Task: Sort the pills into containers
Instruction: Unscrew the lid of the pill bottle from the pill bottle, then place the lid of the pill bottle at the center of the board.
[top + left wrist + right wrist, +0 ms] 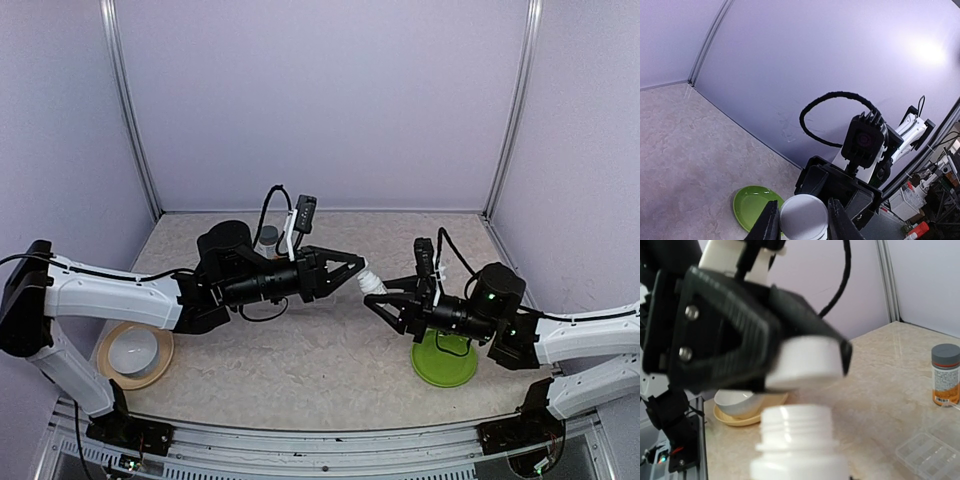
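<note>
Evidently early on: the gray-capped bottle [268, 237] stands closed on the counter [330, 350], off to the left of both jaws. The left jaws pinch the white cap [805, 362] just above the open threaded neck of the small vial [797, 440], which the right jaws grip (a thin gap shows). No pills are visible, so the sorting itself looks all left to do.

Your left gripper [801, 356] clamps the white cap [809, 366] just above the bare threaded neck of the vial [797, 432]; beyond, the gray-capped bottle [945, 375] stands upright, and the white bowl [737, 402] sits on its tan plate [742, 420].
</note>
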Motion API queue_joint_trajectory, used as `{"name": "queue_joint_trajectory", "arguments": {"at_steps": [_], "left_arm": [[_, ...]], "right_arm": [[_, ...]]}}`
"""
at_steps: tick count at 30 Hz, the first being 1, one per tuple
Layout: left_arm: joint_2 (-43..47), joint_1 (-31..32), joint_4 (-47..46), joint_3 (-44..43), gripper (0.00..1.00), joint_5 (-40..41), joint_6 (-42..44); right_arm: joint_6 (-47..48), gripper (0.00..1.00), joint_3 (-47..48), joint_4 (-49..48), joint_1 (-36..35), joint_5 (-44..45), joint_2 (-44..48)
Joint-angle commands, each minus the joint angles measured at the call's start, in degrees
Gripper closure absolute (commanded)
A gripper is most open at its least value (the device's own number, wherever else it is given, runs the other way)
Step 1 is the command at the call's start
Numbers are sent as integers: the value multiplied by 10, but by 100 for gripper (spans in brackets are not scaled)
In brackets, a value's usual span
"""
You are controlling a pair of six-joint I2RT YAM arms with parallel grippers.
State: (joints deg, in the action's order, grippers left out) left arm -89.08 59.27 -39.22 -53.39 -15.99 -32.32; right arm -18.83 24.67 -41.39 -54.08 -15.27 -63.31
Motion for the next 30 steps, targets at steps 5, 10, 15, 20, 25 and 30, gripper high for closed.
{"name": "queue_joint_trajectory", "arguments": {"at_steps": [5,10,15,20,25,30], "left_arm": [[40,-3,30,19,79,69,-1],[55,-3,44,58,78,98,12],[69,-2,54,112,78,136,25],[62,0,61,162,79,188,47],[29,1,54,194,79,226,60],[-8,9,54,204,79,277,81]], "right_arm": [[35,92,-13,-9,-2,13,-9],[54,92,-13,-7,11,16,-8],[68,92,-11,-9,43,-5,-12],[75,92,-5,-12,74,-21,-16],[77,92,8,-11,95,-37,-35],[74,92,12,-17,102,-47,-48]]}}
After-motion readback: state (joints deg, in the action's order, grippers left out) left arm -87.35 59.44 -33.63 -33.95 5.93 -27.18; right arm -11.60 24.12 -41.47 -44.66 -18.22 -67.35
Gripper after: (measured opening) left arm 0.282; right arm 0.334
